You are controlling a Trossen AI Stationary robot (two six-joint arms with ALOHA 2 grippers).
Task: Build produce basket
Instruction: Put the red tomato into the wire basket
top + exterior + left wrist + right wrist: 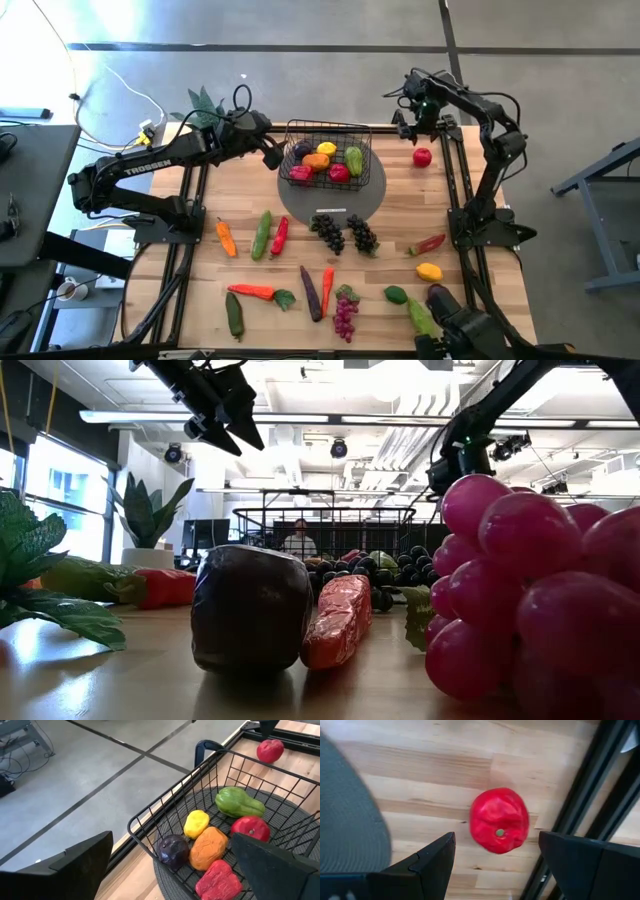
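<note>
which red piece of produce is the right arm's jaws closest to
The red apple lying alone on the bare wood right of the basket. The right gripper hovers open just above it; the other red pieces sit in the basket or at the table's near half.

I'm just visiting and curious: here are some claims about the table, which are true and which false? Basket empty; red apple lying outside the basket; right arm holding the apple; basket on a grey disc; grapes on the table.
1. The basket is empty. False: it holds several pieces of produce.
2. A red apple lies on the table outside the basket. True.
3. The right gripper holds that apple. False: its fingers are open above it.
4. The basket stands on a grey disc. True.
5. Dark grapes lie on the table. True.
</note>
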